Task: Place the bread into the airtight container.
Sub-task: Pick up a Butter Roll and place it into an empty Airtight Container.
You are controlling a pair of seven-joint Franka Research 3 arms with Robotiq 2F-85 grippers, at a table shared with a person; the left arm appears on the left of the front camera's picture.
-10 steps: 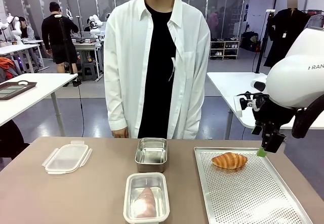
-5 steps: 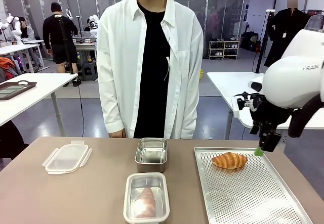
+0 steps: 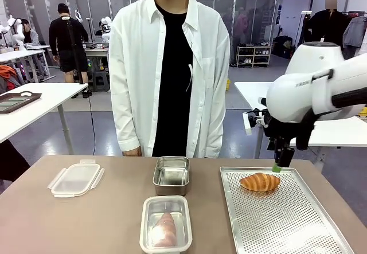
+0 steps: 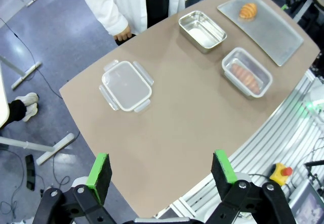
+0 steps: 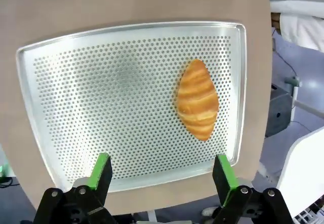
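Perforated tray (image 3: 287,219) carries the croissant (image 3: 260,182) near its far edge; right pincer (image 5: 162,167) and left pincer (image 4: 162,166) spread.

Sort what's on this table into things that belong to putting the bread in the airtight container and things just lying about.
Belongs to the job: croissant; clear plastic container, already holding a pale roll; clip lid, likely its cover; open right hand near the croissant.
Just lying about: empty steel tin; perforated tray, merely carrying the croissant.
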